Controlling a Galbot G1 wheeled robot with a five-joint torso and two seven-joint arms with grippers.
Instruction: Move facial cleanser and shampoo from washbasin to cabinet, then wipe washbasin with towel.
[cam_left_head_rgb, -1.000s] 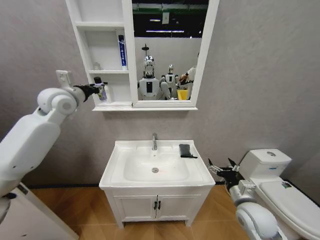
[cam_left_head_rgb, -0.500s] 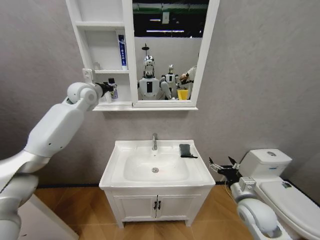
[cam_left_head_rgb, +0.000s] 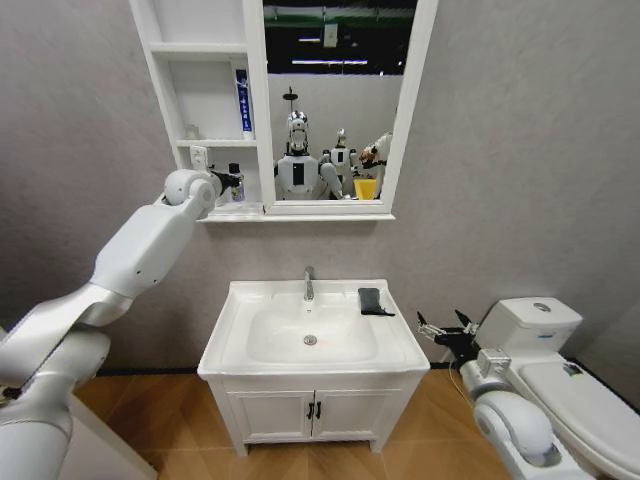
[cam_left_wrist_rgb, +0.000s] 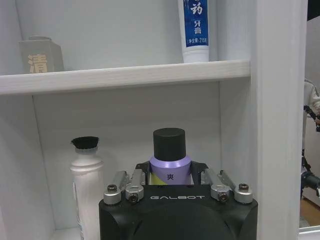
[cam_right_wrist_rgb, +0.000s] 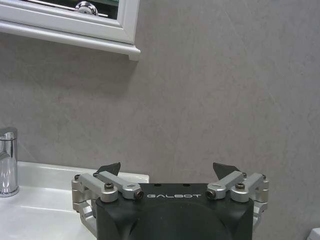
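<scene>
Head view shows the left gripper (cam_left_head_rgb: 234, 184) holding a purple bottle (cam_left_wrist_rgb: 169, 167) inside the cabinet (cam_left_head_rgb: 200, 110); right gripper (cam_left_head_rgb: 441, 334) fingers wide; towel (cam_left_head_rgb: 371, 300) unused on the washbasin (cam_left_head_rgb: 240, 300).

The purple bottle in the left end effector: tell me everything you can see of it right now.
The purple bottle has a pale lavender body, plastic by its look, with a black cylindrical cap and a small dark character printed on its front. It stands upright, gripped between the fingers of the left end effector, which hides its lower part. It is inside the lowest compartment of the cabinet, beside a white bottle with a black cap. Whether its base rests on the shelf cannot be seen.
</scene>
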